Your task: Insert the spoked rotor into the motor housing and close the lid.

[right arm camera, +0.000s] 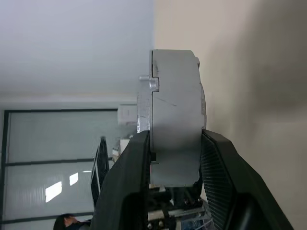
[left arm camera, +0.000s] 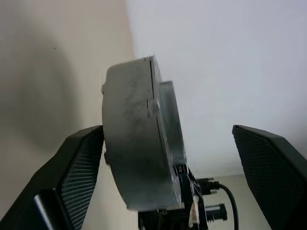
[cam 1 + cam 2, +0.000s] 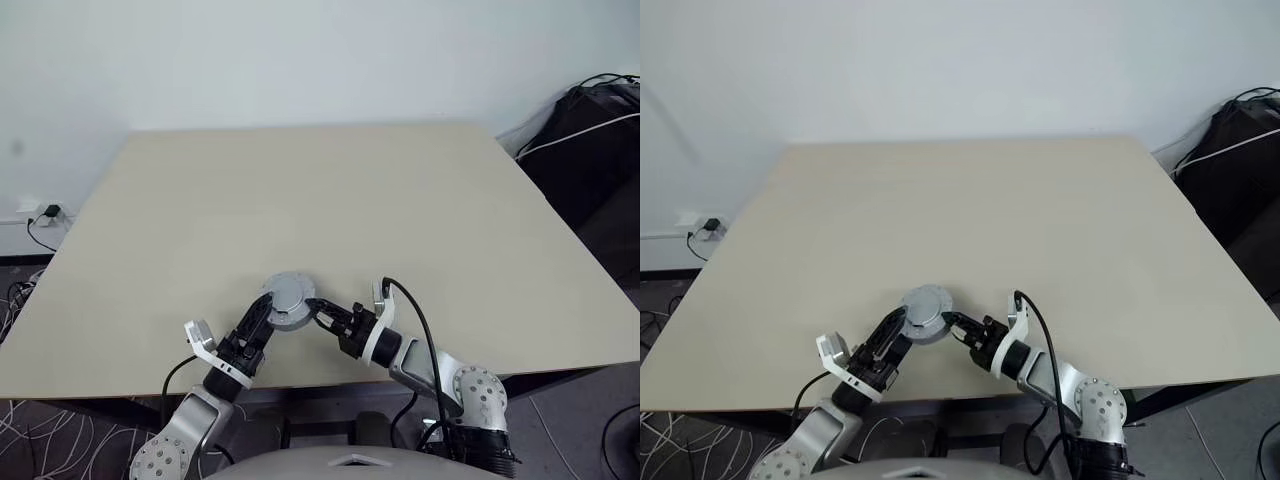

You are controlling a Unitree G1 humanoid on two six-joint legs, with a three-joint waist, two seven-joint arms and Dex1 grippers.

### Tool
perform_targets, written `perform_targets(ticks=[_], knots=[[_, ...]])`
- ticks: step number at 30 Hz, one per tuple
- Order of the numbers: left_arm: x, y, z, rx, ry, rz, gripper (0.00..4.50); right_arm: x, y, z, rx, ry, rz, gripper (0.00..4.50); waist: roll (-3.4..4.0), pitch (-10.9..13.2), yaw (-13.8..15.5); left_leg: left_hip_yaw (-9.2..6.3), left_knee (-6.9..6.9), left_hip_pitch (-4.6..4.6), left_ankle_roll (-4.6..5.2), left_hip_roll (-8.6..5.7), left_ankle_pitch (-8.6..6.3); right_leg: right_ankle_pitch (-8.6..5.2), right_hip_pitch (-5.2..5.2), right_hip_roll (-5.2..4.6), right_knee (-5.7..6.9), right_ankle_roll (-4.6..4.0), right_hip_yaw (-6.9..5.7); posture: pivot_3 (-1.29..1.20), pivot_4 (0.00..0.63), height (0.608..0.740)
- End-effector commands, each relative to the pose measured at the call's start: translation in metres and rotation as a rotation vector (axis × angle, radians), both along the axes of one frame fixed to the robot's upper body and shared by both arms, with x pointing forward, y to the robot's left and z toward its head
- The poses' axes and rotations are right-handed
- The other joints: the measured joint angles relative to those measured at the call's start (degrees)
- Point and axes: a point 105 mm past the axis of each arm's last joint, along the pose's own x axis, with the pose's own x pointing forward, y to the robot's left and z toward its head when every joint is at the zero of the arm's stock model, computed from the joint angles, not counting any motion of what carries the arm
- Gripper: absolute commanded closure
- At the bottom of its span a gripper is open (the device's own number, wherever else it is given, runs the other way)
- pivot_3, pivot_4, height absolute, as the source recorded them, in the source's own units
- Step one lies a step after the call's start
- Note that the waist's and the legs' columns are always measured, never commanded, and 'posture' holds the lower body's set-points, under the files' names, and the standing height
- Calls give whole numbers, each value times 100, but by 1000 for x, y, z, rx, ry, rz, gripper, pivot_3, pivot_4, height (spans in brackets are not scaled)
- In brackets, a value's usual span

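The closed round grey metal motor housing [image 3: 290, 297], clamped by the right hand [image 3: 318, 308], should be steadied while the open left hand [image 3: 262, 312] closes on it.

A broad beige table [image 3: 330, 200] with a matte top filled the middle of the room, its far edge set close to a plain white wall [image 3: 300, 60] under even, soft light. Past the table's far left corner a wall socket with a black plug [image 3: 45, 212] sat low on the wall, with loose cables [image 3: 40, 440] trailing over the dark floor [image 3: 590, 430] by the near left corner. Beyond the far right corner stood a black bag or case [image 3: 590, 140] with a white cable draped across it.
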Motion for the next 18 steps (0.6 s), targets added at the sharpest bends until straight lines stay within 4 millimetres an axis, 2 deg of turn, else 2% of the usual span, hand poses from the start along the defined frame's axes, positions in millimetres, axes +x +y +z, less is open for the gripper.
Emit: perform_targets(ticks=[1, 14, 17, 18], knots=[[6, -11, 15, -58, -59, -12, 24, -6, 9, 23, 84, -67, 56, 3322, 0, 0, 2, 0, 1, 0, 0, 0, 0, -2, 1, 0, 0, 3, 0, 0, 0, 740], [5, -18, 12, -61, -43, -50, 24, -10, 11, 25, 93, -68, 92, 3322, -2, -1, 21, 1, 6, 0, 2, 0, 0, 0, 4, 8, 1, 2, -1, 0, 0, 740], [5, -17, 12, -64, -44, -42, 612, -10, 10, 24, 89, -67, 89, 3322, -2, -1, 20, 1, 9, 1, 2, 0, 0, 0, 5, 9, 3, 3, -1, 0, 0, 740], [5, -17, 13, -64, -44, -40, 954, -9, 10, 24, 86, -66, 86, 3322, -2, -1, 20, 1, 9, 1, 2, 0, 0, 0, 5, 9, 3, 3, -1, 0, 0, 740]])
